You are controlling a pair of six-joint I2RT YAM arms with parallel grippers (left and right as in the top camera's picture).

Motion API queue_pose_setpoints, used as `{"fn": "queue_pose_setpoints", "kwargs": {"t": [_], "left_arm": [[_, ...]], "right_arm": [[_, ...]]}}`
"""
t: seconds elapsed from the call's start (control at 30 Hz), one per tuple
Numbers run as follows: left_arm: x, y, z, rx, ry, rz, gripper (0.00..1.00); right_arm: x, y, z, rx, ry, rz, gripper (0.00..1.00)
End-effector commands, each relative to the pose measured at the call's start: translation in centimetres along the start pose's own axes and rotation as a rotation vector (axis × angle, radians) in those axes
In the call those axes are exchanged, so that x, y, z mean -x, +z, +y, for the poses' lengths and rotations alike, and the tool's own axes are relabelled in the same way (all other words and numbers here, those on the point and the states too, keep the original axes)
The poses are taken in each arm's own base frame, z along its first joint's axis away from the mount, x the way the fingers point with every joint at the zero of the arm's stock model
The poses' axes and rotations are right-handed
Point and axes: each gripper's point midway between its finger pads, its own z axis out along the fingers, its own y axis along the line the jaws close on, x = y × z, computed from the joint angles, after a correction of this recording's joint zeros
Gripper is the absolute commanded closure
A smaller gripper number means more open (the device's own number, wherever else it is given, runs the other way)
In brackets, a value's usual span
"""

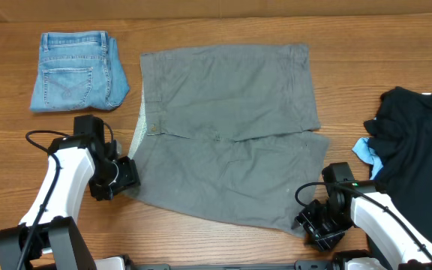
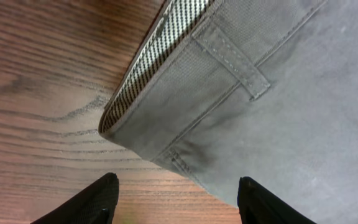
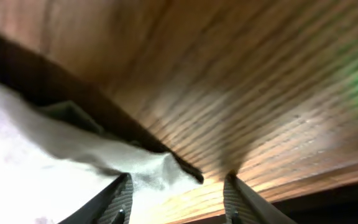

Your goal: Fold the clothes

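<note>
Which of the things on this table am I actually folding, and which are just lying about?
Job in hand: grey shorts, spread flat mid-table; left gripper at their waistband corner, right gripper at their hem corner.
Lying about: folded denim shorts, far left; black garment heap, right edge, with a light-blue scrap beside it.

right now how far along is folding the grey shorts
Done: the grey shorts lie spread flat on the table, no fold in them yet. In hand: the left tool, open, sits at the near waistband corner, and the right tool, open, at the near hem corner. Left: gripping both corners and making every fold.
</note>
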Motion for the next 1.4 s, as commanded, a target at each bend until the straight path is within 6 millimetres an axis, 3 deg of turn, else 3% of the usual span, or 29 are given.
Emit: {"fn": "queue_pose_setpoints", "kwargs": {"t": [0.0, 0.2, 0.3, 0.4, 0.6, 1.03, 1.2, 1.27, 1.37], "left_arm": [[0.0, 0.2, 0.0, -0.015, -0.028, 0.004, 0.36], [-0.1, 0.2, 0.1, -0.011, -0.028, 0.004, 0.37], [-0.1, 0.2, 0.2, -0.007, -0.025, 0.006, 0.36], [-0.3, 0.2, 0.3, -0.009, -0.031, 0.014, 0.27], [-1.2, 0.2, 0.4, -0.005, -0.025, 0.051, 0.20], [-3.1, 3.3, -1.3, -0.151, -0.037, 0.082, 0.20], [-3.2, 4.1, -1.1, -0.148, -0.046, 0.071, 0.37], [-3.3, 4.1, -1.0, -0.139, -0.046, 0.073, 0.51], [-3.6, 4.1, -0.6, -0.117, -0.048, 0.083, 0.80]], "right_arm": [[0.7, 0.0, 0.2, 0.000, 0.005, -0.039, 0.66], [0.8, -0.3, 0.1, -0.016, 0.014, -0.049, 0.96], [1.0, -1.7, -0.2, -0.066, 0.001, -0.072, 0.96], [1.4, -3.6, -0.2, -0.111, -0.003, -0.118, 0.96], [1.9, -6.5, 2.5, -0.058, -0.104, -0.162, 0.96], [1.8, -6.9, 3.2, -0.035, -0.140, -0.159, 0.96], [1.8, -6.9, 3.2, -0.033, -0.163, -0.157, 0.96], [1.8, -6.9, 3.2, -0.034, -0.163, -0.158, 0.96], [2.1, -7.0, 3.5, -0.028, -0.170, -0.172, 0.96]]}}
